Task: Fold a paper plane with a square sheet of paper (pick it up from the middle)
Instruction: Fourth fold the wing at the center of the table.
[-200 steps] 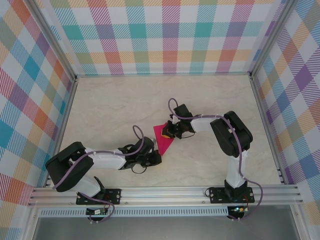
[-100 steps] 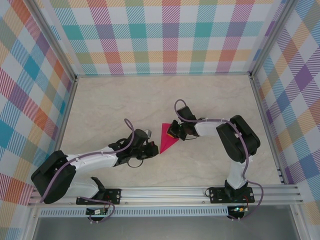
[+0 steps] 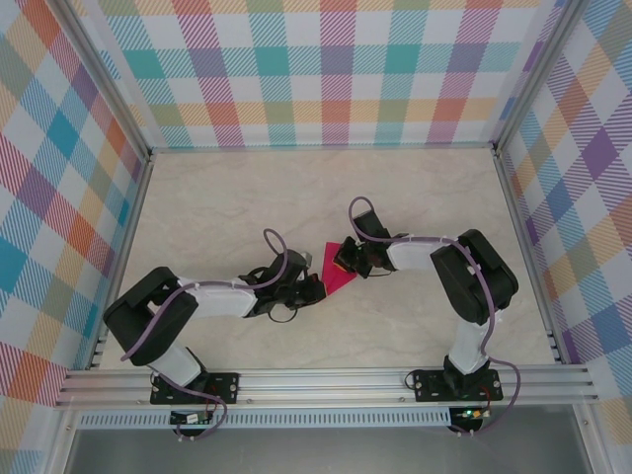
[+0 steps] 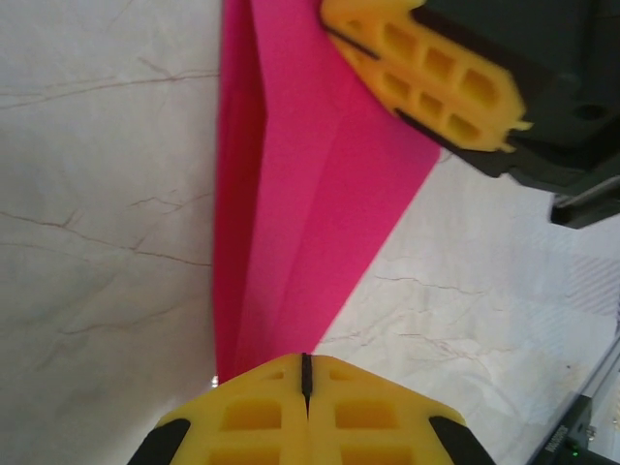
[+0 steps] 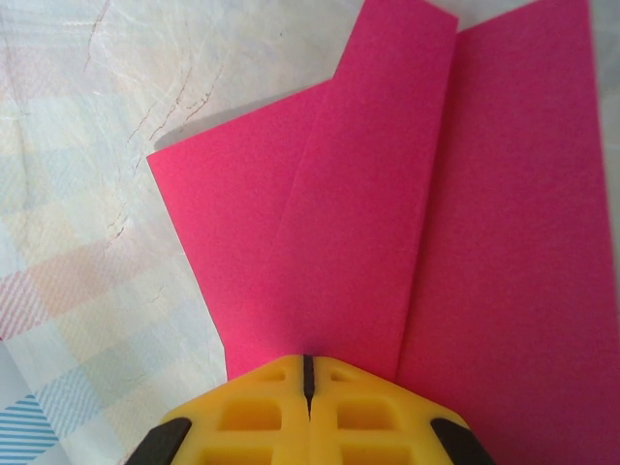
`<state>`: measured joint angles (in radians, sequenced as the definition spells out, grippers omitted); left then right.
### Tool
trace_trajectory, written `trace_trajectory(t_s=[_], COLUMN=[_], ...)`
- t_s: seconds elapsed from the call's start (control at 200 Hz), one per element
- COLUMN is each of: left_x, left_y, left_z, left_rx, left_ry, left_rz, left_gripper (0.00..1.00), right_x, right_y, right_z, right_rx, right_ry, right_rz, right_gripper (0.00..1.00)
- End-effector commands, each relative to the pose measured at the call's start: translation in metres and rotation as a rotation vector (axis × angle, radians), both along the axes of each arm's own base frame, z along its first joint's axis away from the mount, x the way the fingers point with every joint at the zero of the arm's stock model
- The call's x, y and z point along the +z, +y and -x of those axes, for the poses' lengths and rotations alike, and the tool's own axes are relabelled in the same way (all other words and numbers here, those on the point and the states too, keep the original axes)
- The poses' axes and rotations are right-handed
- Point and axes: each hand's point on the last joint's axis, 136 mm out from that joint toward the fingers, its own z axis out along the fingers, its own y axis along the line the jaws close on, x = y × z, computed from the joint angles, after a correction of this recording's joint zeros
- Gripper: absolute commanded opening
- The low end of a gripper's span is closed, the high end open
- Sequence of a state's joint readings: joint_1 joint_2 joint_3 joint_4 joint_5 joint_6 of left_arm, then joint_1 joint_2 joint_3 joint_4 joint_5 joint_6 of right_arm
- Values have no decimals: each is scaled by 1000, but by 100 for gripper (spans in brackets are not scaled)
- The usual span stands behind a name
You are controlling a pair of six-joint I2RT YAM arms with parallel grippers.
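Over the last half second your left end effector [image 3: 313,288] has swung back in to the near tip of the sheet of paper [image 3: 338,271], now a folded point lying mid-worktop [image 3: 217,207]. Both it and the right end effector [image 3: 346,259] are clenched empty and seem to be pressing the paper, so I judge a crease is being pinned. The overhead view flattens the layers, but the right wrist view shows overlapping flaps and the left wrist view shows a long crease.

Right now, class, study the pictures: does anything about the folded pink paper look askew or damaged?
The folded magenta-pink paper looks slightly askew: in the right wrist view its overlapping flaps end in stepped, unaligned edges. No tears show.
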<state>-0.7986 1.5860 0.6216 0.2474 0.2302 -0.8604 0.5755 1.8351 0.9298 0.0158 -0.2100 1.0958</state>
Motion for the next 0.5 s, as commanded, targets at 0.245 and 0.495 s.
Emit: trace_trajectory(t_s=[0.245, 0.495], left_x=[-10, 15], left_y=[2, 0], left_z=[-1, -11], left_rx=[-13, 0], left_ry=[-1, -76], left_rz=[-16, 12], left_gripper=[0, 0], right_x=[-19, -21], right_y=[-19, -19], right_z=[14, 16], right_rx=[-2, 7], right_ry=[64, 67], right_rz=[74, 77], right_gripper=[1, 1])
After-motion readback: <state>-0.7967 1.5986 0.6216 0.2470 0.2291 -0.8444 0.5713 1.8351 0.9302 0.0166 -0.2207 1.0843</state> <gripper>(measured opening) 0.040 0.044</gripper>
